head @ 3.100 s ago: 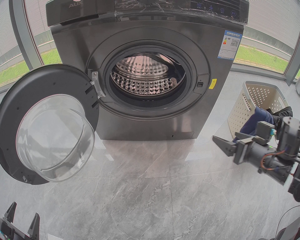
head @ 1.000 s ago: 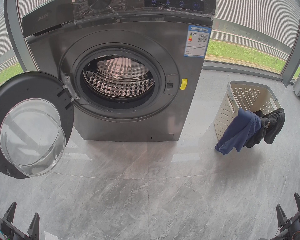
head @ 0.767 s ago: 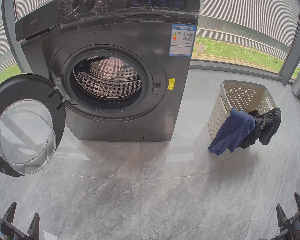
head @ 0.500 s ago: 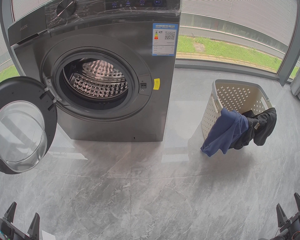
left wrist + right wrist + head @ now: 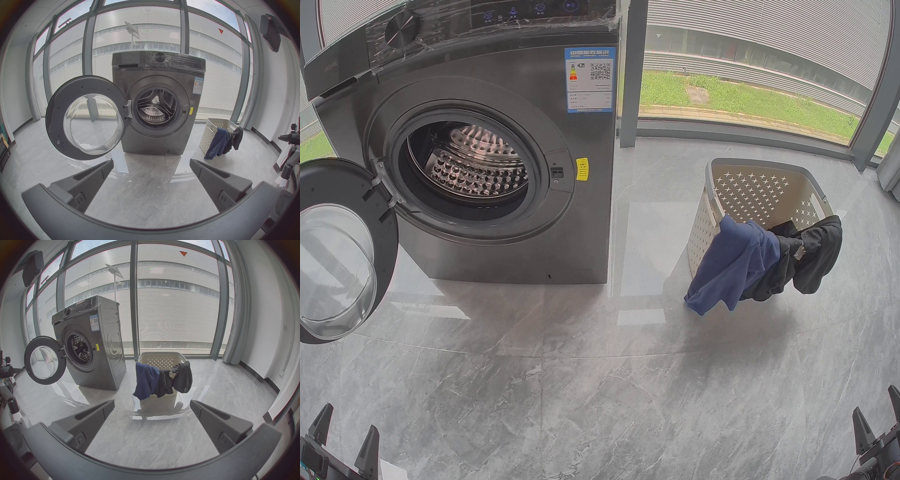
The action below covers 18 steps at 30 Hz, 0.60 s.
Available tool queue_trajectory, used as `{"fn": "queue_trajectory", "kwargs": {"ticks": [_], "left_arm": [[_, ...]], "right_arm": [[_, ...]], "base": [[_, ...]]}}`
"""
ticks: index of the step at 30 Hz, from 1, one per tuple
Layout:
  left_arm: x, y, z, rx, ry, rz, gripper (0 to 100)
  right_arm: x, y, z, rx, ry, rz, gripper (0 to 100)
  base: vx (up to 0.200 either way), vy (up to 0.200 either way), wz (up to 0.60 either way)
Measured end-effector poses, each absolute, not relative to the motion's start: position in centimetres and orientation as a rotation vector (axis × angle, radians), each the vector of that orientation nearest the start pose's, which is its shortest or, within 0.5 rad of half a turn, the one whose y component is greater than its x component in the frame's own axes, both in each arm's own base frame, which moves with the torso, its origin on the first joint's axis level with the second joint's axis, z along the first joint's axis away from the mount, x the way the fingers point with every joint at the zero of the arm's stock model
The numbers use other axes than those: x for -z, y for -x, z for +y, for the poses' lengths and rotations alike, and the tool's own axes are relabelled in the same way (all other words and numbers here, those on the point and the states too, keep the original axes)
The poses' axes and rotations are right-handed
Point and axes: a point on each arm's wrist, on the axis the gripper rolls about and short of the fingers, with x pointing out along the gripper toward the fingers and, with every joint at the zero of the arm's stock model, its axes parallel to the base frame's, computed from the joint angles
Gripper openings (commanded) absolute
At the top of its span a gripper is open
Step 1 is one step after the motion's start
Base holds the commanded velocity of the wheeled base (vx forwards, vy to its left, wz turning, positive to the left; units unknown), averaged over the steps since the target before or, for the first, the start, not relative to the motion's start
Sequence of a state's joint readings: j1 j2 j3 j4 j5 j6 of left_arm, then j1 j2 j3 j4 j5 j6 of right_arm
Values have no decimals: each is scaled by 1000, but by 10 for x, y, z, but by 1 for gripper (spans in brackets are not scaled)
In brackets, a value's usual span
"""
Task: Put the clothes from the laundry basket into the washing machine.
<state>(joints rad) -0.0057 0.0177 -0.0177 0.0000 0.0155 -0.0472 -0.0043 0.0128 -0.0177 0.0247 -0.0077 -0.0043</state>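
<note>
Blue and black clothes (image 5: 731, 262) hang over the front rim of the laundry basket (image 5: 765, 164), right of centre. The washing machine (image 5: 584, 212) stands upper left, door (image 5: 337, 187) open. The left gripper (image 5: 349, 422) and right gripper (image 5: 875, 409), in the bottom corners, are spread wide and empty.

Daylight pours in through the tall windows (image 5: 178, 302), bright and even. The polished floor (image 5: 600, 387) throws back pale window patches right at the foot of the washing machine (image 5: 575, 206), and the steel drum (image 5: 469, 165) glints inside. There's a soft shadow under the clothes (image 5: 737, 262) hanging off the laundry basket (image 5: 762, 187). Both wrist views bow hard at their edges, window frames curving, corners gone dark.
</note>
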Motion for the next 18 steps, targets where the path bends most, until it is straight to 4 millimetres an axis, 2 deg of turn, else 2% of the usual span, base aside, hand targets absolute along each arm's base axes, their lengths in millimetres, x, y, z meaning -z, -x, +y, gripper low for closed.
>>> {"fn": "queue_trajectory", "kwargs": {"ticks": [15, 18], "left_arm": [[-81, 23, 1, -15, 49, 0, 100], [-81, 23, 1, -16, 49, 0, 100]], "right_arm": [[-78, 23, 0, 13, 4, 20, 100], [-78, 23, 0, 13, 4, 20, 100]], "base": [[0, -200, 0], [0, 0, 0]]}}
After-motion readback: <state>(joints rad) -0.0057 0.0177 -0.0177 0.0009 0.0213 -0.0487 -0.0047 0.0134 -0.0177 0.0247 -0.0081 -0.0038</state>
